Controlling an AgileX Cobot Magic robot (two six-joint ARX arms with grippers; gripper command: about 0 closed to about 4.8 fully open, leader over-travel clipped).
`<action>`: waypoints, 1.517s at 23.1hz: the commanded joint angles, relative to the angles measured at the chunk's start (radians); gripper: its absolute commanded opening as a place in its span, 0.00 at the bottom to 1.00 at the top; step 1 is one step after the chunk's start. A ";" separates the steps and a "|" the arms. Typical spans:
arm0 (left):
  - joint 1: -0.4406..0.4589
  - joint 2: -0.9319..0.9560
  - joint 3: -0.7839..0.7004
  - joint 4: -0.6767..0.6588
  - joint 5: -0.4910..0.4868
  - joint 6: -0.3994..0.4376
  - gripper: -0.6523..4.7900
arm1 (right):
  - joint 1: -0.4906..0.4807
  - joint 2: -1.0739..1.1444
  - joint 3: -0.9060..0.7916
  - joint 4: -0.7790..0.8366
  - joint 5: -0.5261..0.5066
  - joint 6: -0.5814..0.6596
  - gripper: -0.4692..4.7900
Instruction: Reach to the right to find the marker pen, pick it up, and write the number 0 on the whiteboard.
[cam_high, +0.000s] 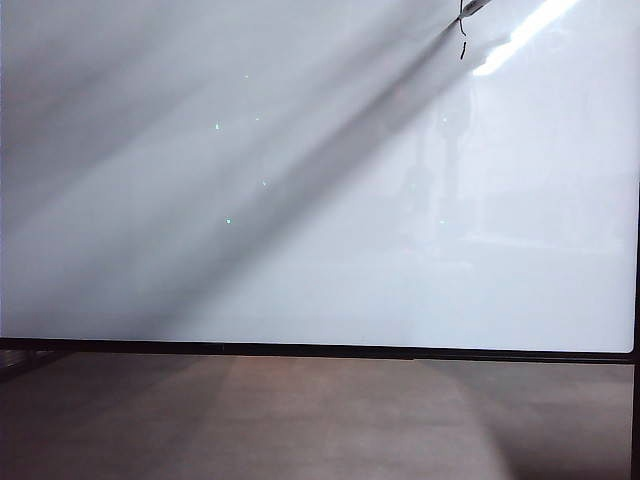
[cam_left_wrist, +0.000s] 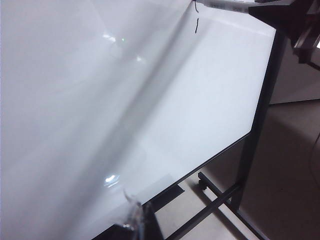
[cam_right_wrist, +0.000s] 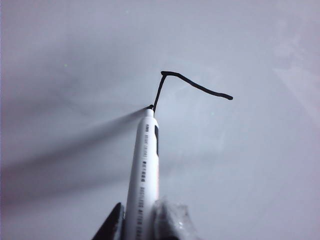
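The whiteboard (cam_high: 300, 250) fills the exterior view, glossy white with a thin black frame. My right gripper (cam_right_wrist: 144, 214) is shut on the marker pen (cam_right_wrist: 144, 170), a white barrel with a black tip. That tip touches the board at the end of a black line (cam_right_wrist: 195, 86). The line is the marking of the number 0: an open, bent stroke with one short leg and one longer leg. In the exterior view the marker pen (cam_high: 477, 5) and the line (cam_high: 462, 42) sit at the top right edge. My left gripper (cam_left_wrist: 141, 224) hangs shut and empty before the board.
The board stands on a black metal stand (cam_left_wrist: 260, 125) with a floor bar (cam_left_wrist: 215, 205) over a grey-brown floor (cam_high: 320, 420). A bright streak of reflected light (cam_high: 525, 35) lies at the board's top right. The right gripper (cam_left_wrist: 287, 19) shows dark in the left wrist view.
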 joint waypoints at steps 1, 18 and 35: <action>0.000 -0.004 0.002 0.019 -0.002 0.014 0.11 | 0.001 -0.003 0.006 0.016 0.011 -0.003 0.08; 0.000 -0.004 0.002 0.018 -0.002 0.027 0.11 | 0.001 0.046 0.002 -0.068 0.022 -0.003 0.08; 0.000 -0.004 0.002 0.016 -0.002 0.027 0.11 | -0.038 0.042 0.003 -0.089 0.051 -0.002 0.08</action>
